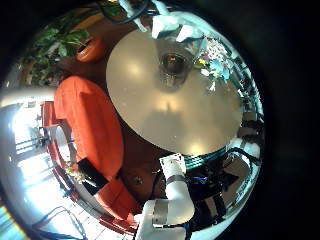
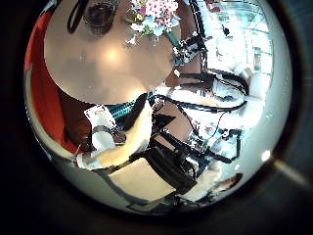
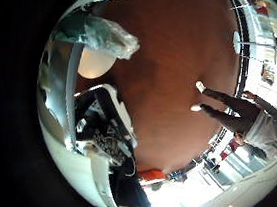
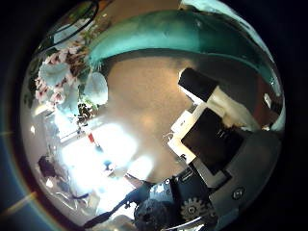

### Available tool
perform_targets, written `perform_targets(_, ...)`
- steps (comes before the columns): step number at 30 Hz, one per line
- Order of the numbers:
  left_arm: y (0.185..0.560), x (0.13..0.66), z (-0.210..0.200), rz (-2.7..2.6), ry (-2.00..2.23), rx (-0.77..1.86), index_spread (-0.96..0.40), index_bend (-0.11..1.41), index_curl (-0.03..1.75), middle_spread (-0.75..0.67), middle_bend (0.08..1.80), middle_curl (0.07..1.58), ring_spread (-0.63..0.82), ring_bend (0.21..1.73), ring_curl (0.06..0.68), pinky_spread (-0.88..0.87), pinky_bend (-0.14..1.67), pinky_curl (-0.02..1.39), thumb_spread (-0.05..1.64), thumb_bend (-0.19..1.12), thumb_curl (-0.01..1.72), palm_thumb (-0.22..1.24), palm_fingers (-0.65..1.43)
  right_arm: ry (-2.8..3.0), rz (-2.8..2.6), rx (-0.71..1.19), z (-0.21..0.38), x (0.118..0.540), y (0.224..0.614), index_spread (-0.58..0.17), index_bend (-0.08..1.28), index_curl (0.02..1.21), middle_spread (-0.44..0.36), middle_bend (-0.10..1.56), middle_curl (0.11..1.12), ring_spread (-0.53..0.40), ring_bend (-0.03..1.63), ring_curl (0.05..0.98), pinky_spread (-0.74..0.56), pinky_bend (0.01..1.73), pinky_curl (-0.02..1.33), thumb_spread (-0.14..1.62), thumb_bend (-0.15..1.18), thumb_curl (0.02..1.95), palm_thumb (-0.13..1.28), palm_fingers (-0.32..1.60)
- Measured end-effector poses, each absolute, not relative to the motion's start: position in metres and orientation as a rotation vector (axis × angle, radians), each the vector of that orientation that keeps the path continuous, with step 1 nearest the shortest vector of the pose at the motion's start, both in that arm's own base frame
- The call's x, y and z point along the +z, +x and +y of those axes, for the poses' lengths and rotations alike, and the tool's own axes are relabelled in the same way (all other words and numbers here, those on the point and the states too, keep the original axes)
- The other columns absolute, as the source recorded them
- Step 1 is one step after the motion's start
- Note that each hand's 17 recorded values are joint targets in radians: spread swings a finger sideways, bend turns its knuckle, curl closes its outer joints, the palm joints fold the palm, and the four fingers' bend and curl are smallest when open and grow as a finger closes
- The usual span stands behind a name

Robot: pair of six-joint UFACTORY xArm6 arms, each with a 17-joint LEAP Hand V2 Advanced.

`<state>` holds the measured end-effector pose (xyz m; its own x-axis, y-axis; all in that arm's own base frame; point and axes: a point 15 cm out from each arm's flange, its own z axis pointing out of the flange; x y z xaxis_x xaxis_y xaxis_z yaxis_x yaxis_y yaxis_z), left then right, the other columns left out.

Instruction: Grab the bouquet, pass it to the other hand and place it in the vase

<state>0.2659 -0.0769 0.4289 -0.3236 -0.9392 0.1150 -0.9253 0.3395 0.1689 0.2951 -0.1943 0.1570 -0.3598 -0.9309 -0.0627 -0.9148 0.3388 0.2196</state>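
Bouquet (image 4: 63, 82) close beside right hand (image 4: 217, 130), wrap (image 4: 173, 43) overhead

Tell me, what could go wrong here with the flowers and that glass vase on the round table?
1. The vase stands free on the table with nothing steadying it. The bouquet is close beside it, so a sideways nudge might tip it over.
2. The right hand is not holding the bouquet. Its wrapping looks smooth, so it could slip during the pass and fall.
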Motion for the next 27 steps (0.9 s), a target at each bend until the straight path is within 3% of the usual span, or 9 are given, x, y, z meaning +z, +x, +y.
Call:
perform_targets(5, 0.265, 0.431, -0.078, -2.407, 1.704, -0.110, -0.06, 0.20, 0.46, 0.21, 0.19, 0.34, 0.44, 0.48, 0.155, 0.43, 0.19, 0.28, 1.16, -0.02, 0.31, 0.28, 0.33, 1.746, -2.497, -0.331, -0.192, 0.159, 0.301, -0.451, 0.44, 0.56, -0.359, 0.70, 0.55, -0.313, 0.99, 0.395, -0.35, 0.85, 0.04, 1.00, -0.02, 0.49, 0.78, 1.18)
perform_targets(8, 0.265, 0.431, -0.078, -2.409, 1.703, -0.112, -0.06, 0.19, 0.46, 0.21, 0.19, 0.34, 0.44, 0.48, 0.154, 0.43, 0.19, 0.28, 1.17, -0.02, 0.31, 0.28, 0.33, 1.749, -2.498, -0.325, -0.193, 0.161, 0.302, -0.446, 0.60, 0.65, -0.330, 0.81, 0.62, -0.296, 1.06, 0.450, -0.42, 0.99, 0.12, 0.98, -0.01, 0.50, 0.83, 1.33)
perform_targets(11, 0.265, 0.431, -0.078, -2.408, 1.703, -0.112, -0.06, 0.19, 0.46, 0.21, 0.19, 0.34, 0.44, 0.48, 0.154, 0.43, 0.19, 0.28, 1.17, -0.02, 0.31, 0.28, 0.33, 1.755, -2.500, -0.313, -0.195, 0.165, 0.304, -0.434, 0.74, 0.73, -0.308, 0.93, 0.68, -0.280, 1.15, 0.496, -0.40, 1.16, 0.20, 0.97, -0.01, 0.52, 0.86, 1.35)
perform_targets(16, 0.266, 0.430, -0.079, -2.411, 1.697, -0.115, -0.06, 0.19, 0.46, 0.21, 0.19, 0.34, 0.44, 0.48, 0.154, 0.43, 0.19, 0.28, 1.17, -0.02, 0.31, 0.28, 0.33, 1.750, -2.533, -0.278, -0.202, 0.178, 0.308, -0.386, 0.94, 0.84, -0.269, 1.12, 0.78, -0.250, 1.29, 0.573, -0.30, 1.38, 0.32, 0.93, 0.07, 0.61, 1.07, 1.28)
perform_targets(27, 0.271, 0.433, -0.082, -2.413, 1.701, -0.103, -0.06, 0.19, 0.46, 0.21, 0.19, 0.34, 0.44, 0.48, 0.153, 0.43, 0.19, 0.28, 1.16, -0.02, 0.31, 0.28, 0.33, 1.837, -2.589, -0.087, -0.201, 0.263, 0.299, -0.285, 1.12, 0.91, -0.184, 1.30, 0.85, -0.209, 1.43, 0.665, -0.20, 1.50, 0.44, 0.87, 0.09, 0.77, 1.15, 1.16)
